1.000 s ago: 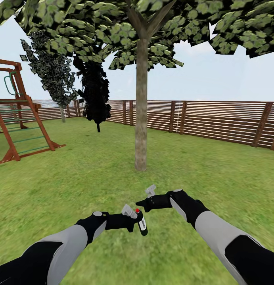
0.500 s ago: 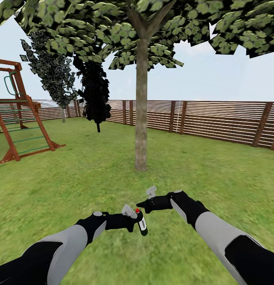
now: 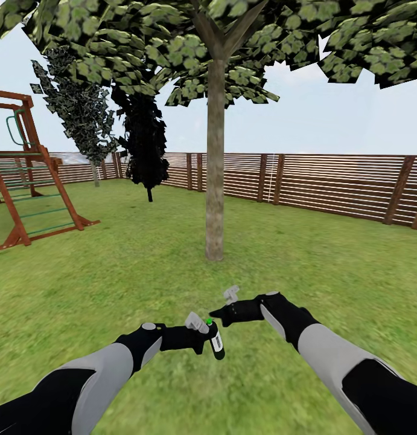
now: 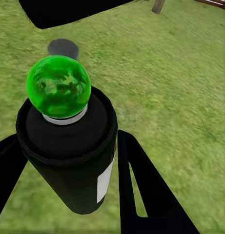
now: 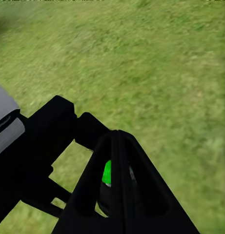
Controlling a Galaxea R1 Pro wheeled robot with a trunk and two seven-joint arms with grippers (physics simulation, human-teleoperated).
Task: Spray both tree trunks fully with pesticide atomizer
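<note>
The pesticide atomizer [image 3: 215, 342] is a small black can with a white label and a green dome top [image 4: 58, 87]. My left gripper [image 3: 212, 338] is shut on its body, with one finger [image 4: 141, 190] on each side, and holds it low over the lawn. My right gripper [image 3: 213, 313] is shut, its tip right at the can's green top [image 5: 107, 171]. One tree stands straight ahead. Its grey-brown tree trunk [image 3: 215, 163] rises from the grass a few steps beyond both grippers, under a blocky green canopy [image 3: 172, 36].
A brown slatted fence [image 3: 329, 184] runs across the back of the garden. Two dark narrow conifers [image 3: 142, 145] stand at the back left, and a wooden play tower [image 3: 27, 175] stands at the far left. Green lawn [image 3: 111, 272] lies all around.
The atomizer's dome top has turned from red to green. My right gripper has dropped slightly toward it. The left arm and the view have not moved.
</note>
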